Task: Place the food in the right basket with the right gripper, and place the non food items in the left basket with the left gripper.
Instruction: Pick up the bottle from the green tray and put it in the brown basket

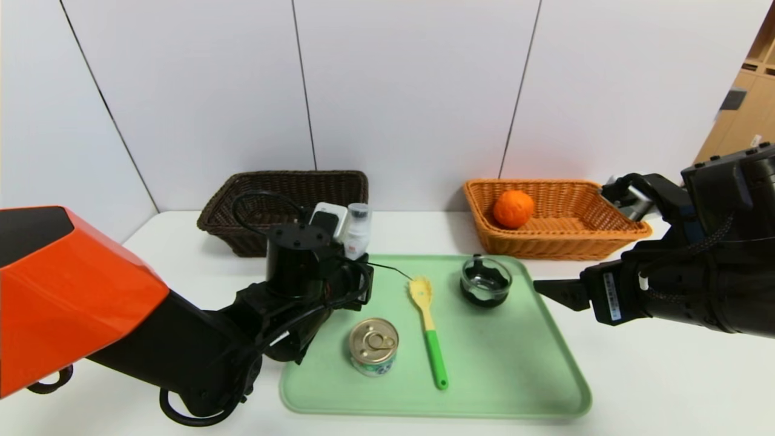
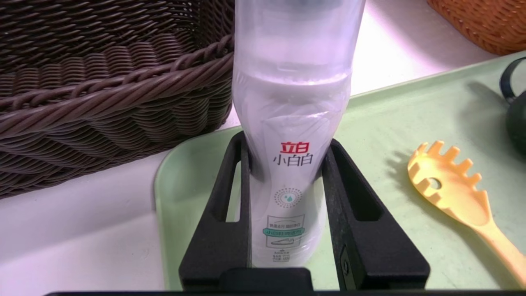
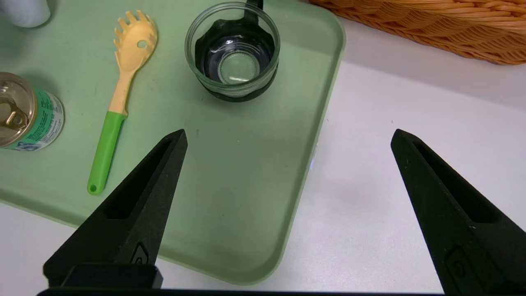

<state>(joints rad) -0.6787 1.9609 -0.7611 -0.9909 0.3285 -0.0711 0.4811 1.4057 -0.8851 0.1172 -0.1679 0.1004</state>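
Filling the lower left of the head view, the orange-cased arm reaches to the left tool (image 2: 287, 193), whose two black fingers (image 2: 224, 205) stand against either side of the white bottle (image 2: 294, 135), upright at the tray's (image 1: 514, 363) upper left corner just before the dark brown basket (image 1: 242, 206). The squeeze looks barely settled and low on a tall, slick body, so a lift could let the bottle tip or slide out; swinging it toward the dark basket could also knock its near rim. Mid-tray lie the tin can (image 1: 373, 346), the pasta spoon (image 1: 428, 327) and the glass dish (image 1: 485, 281), well apart from each other. At the upper right, the orange (image 1: 513, 209) sits inside the orange-tan basket (image 1: 605, 236). Hovering over the tray's right edge and the worktop (image 3: 390, 205), the right tool (image 3: 287, 144) has its fingers spread wide and holds nothing.
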